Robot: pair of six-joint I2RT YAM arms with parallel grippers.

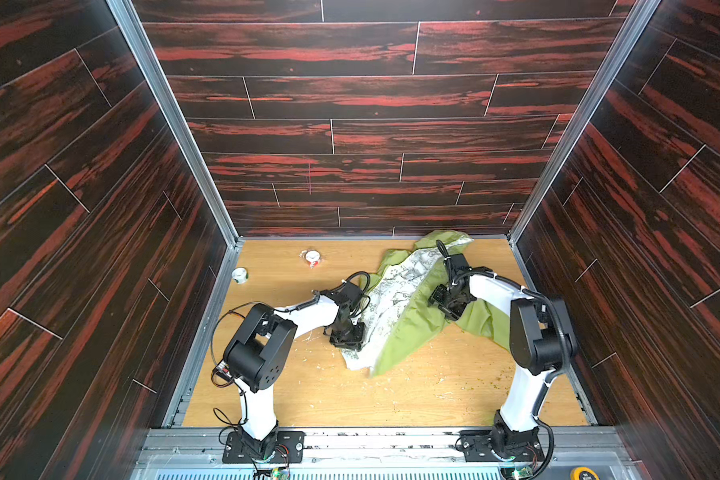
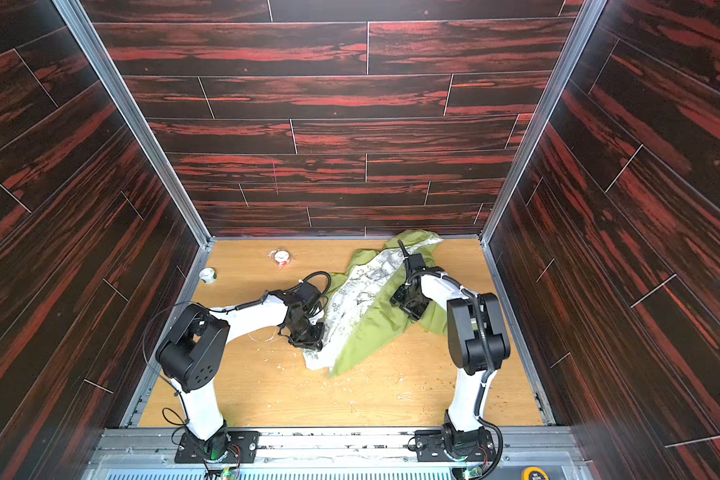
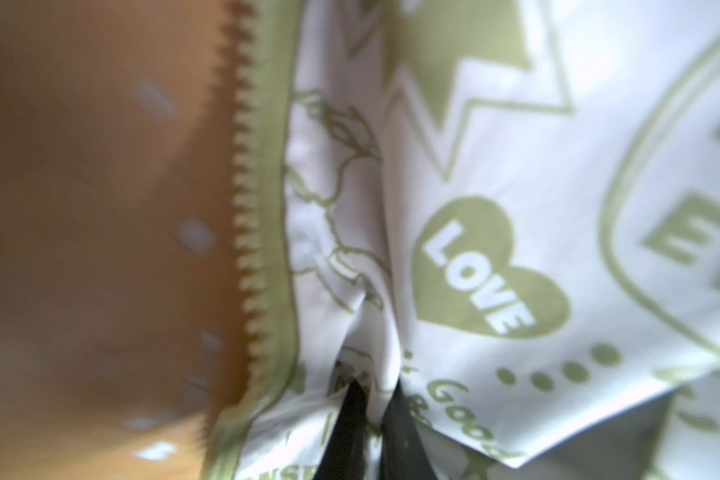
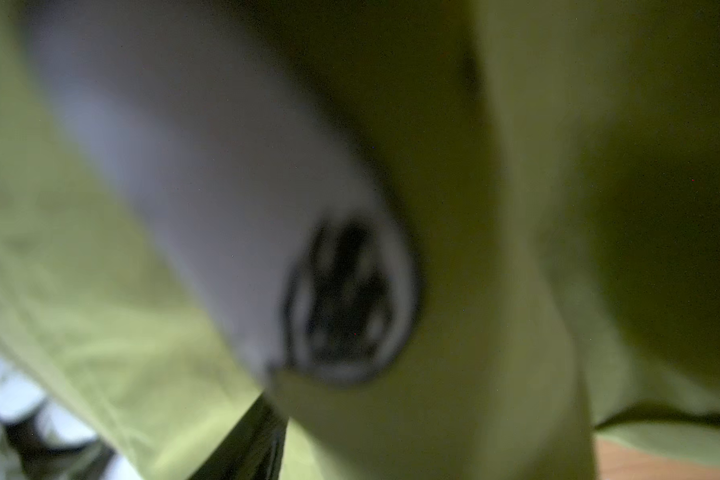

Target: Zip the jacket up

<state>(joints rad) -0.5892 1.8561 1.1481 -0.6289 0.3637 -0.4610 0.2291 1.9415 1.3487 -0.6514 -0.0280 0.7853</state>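
Reaching in from the left, the left arm bends at the elbow and tips its left hand down onto the jacket. Its fingers are pinched narrow on a fold of pale printed lining, just beside the zipper teeth. The right arm arches over, with the right hand pressed into green cloth; whether it grips I cannot tell. The jacket lies crumpled at the right rear of the wooden tabletop, its far end against the dark back wall. Open wood spreads across the near half. A red-marked round thing and a green-marked round thing sit at the left rear.
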